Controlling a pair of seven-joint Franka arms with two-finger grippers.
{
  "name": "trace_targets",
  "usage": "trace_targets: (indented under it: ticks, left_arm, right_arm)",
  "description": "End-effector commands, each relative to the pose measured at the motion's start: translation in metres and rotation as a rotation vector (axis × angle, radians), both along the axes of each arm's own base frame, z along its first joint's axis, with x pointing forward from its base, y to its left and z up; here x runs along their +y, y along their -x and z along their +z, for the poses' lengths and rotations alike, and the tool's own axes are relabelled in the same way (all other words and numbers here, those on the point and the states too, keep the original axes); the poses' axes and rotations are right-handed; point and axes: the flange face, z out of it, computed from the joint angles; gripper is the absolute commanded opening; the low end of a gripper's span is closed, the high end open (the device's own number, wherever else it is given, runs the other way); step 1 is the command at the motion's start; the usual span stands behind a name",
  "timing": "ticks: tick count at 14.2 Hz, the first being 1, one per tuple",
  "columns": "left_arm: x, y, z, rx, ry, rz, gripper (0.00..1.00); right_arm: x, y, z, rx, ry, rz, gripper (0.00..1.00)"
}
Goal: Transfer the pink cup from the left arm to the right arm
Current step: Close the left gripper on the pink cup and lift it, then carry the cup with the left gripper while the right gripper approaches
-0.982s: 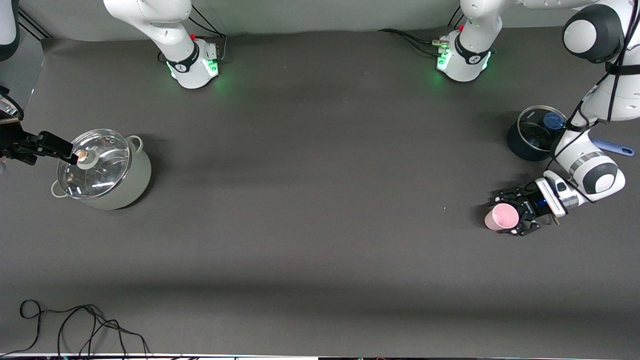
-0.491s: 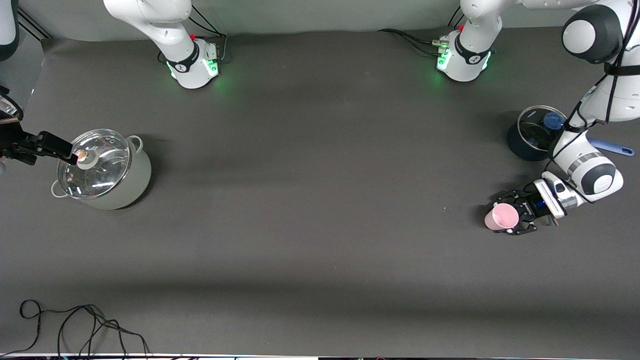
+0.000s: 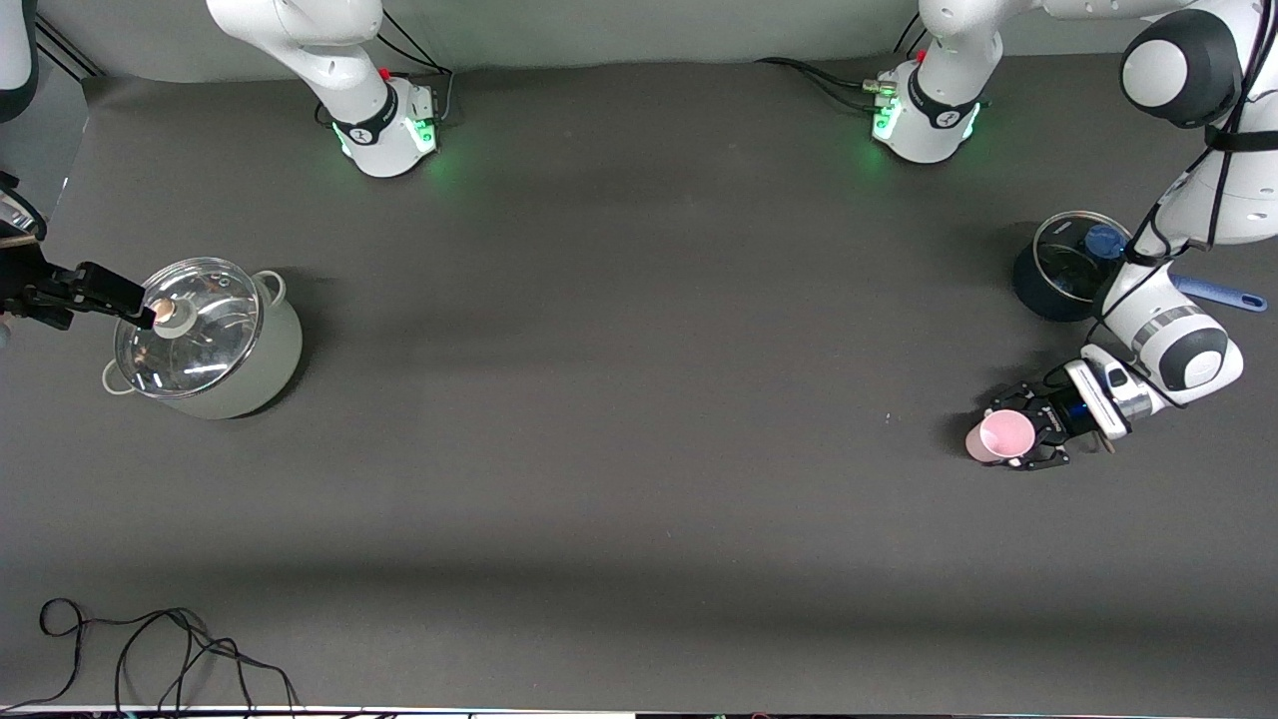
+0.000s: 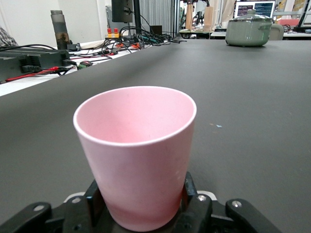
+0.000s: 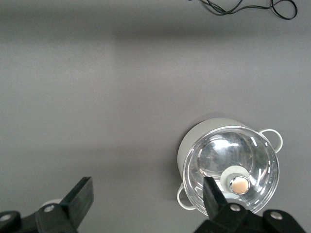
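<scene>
Here we see the pink cup (image 3: 1001,437) upright with its mouth up at the left arm's end of the table, nearer to the front camera than the dark lidded pot (image 3: 1061,268). The left gripper (image 3: 1020,435) has its black linkage fingers (image 3: 1013,396) closed around the cup's lower wall, one on each side. In the left wrist view the cup (image 4: 138,155) fills the middle, its base seated between the black finger links (image 4: 194,206), so we read this as a firm grasp. Whether the cup's base touches the dark table mat (image 3: 639,399) we cannot tell.

At the right arm's end, the right gripper (image 3: 125,303) hangs high over the grey-green pot (image 3: 215,345) with its glass lid (image 3: 188,326); its tips show just beside the lid knob (image 3: 165,313) in the front view. In the right wrist view its two black fingers (image 5: 80,196) stand wide apart with nothing between them, and the pot (image 5: 231,170) lies well below. The right arm waits there.

A blue handle (image 3: 1223,294) sticks out beside the dark pot, partly hidden by the left arm. A loose black cable (image 3: 150,649) lies at the mat's edge nearest the front camera.
</scene>
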Motion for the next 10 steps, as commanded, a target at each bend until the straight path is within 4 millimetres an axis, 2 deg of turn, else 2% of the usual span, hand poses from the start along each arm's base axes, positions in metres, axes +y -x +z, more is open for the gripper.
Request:
trace_targets:
  ticks: [1,5,6,8,10]
  left_arm:
    - [-0.004,-0.030,0.033,0.056,-0.005,0.026,0.53]
    - [-0.025,-0.055,0.085,0.149,-0.005,0.021,0.51]
    - [-0.035,-0.062,0.103,0.163,-0.007,0.021,0.51]
    - [-0.065,-0.071,0.142,0.216,-0.021,0.037,0.51]
    - [-0.104,-0.074,0.182,0.276,-0.041,0.061,0.51]
  right_arm:
    - [-0.001,0.001,0.003,0.003,-0.003,-0.006,0.99]
    - [-0.006,0.002,0.004,0.003,-0.008,-0.039,0.98]
    - [-0.004,0.002,0.005,0.001,-0.021,-0.067,0.98]
    - [0.001,0.003,0.005,0.014,-0.046,-0.154,0.96]
    - [0.007,0.003,0.004,0.024,-0.053,-0.251,0.95]
